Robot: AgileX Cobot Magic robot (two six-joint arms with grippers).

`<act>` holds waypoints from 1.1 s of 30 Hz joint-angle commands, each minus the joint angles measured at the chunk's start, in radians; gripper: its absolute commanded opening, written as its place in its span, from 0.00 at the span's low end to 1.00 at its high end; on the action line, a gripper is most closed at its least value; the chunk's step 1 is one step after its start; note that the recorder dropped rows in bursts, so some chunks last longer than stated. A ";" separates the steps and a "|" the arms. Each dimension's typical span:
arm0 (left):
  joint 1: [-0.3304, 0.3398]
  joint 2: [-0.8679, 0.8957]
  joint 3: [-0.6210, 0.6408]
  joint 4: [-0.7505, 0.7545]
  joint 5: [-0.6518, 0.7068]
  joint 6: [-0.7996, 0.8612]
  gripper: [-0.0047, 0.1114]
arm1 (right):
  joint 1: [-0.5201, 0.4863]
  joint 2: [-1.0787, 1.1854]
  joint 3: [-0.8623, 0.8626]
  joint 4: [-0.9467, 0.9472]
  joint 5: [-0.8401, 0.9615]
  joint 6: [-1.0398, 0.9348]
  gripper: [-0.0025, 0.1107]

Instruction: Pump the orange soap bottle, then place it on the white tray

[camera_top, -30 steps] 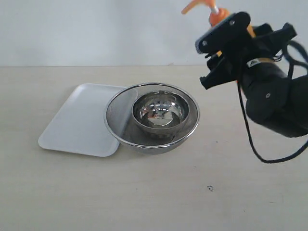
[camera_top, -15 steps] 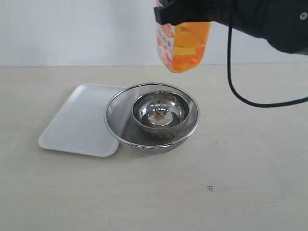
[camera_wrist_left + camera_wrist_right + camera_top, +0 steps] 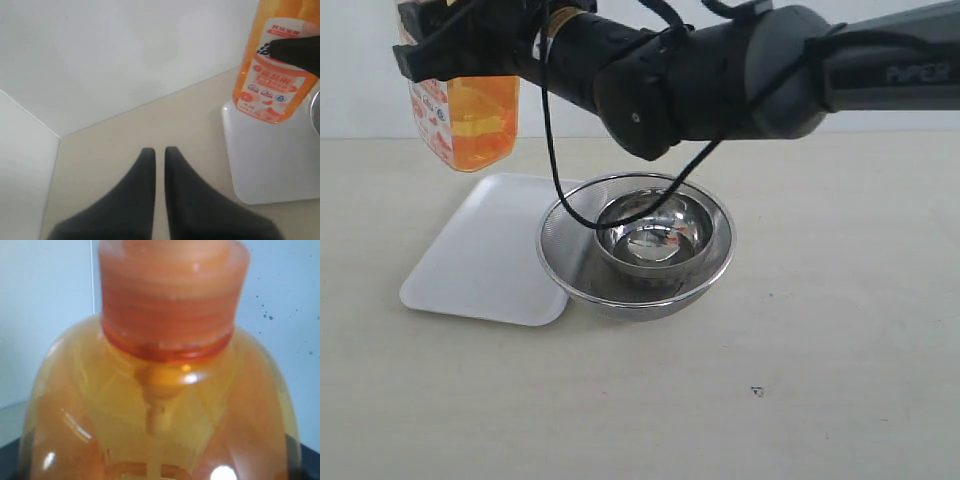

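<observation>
The orange soap bottle (image 3: 470, 125) hangs in the air over the far left corner of the white tray (image 3: 485, 255), upright, with its top cut off by the frame. My right gripper (image 3: 460, 50) has reached across the middle and is shut on the bottle's upper body. The right wrist view is filled by the bottle's (image 3: 160, 405) shoulders and orange neck. In the left wrist view my left gripper (image 3: 160, 152) is shut and holds nothing, high over the table, with the bottle (image 3: 272, 75) and the tray (image 3: 270, 160) ahead of it.
A round steel mesh strainer (image 3: 563, 245) with a smaller steel bowl (image 3: 620, 255) inside it stands mid-table, its rim overlapping the tray's right edge. The right arm's black cable loops down over the strainer. A wall runs behind the table.
The right arm has swung the bottle leftward, from the right side, past the strainer, to above the tray. The tray and bowls have not moved.
</observation>
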 commanded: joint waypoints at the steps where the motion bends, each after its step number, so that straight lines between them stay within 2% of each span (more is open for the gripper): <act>1: 0.003 -0.175 0.196 0.022 -0.050 -0.146 0.08 | -0.001 0.090 -0.160 -0.001 0.050 0.008 0.02; 4: 0.003 -0.290 0.319 -0.005 -0.096 -0.191 0.08 | -0.001 0.182 -0.295 -0.001 0.188 0.006 0.02; 6: 0.003 -0.380 0.396 -0.078 -0.219 -0.191 0.08 | -0.001 0.245 -0.398 -0.018 0.298 0.006 0.02; 9: 0.003 -0.436 0.468 -0.112 -0.329 -0.191 0.08 | -0.001 0.291 -0.470 -0.019 0.382 0.004 0.02; 14: 0.003 -0.451 0.573 -0.113 -0.355 -0.191 0.08 | 0.010 0.354 -0.506 -0.020 0.394 -0.060 0.02; 26: 0.003 -0.451 0.587 -0.103 -0.399 -0.191 0.08 | 0.012 0.369 -0.506 -0.020 0.478 -0.084 0.03; 28: 0.003 -0.451 0.587 -0.100 -0.399 -0.191 0.08 | 0.012 0.369 -0.506 -0.020 0.478 -0.084 0.09; 33: 0.003 -0.451 0.587 -0.100 -0.399 -0.191 0.08 | 0.012 0.369 -0.506 -0.020 0.476 -0.080 0.34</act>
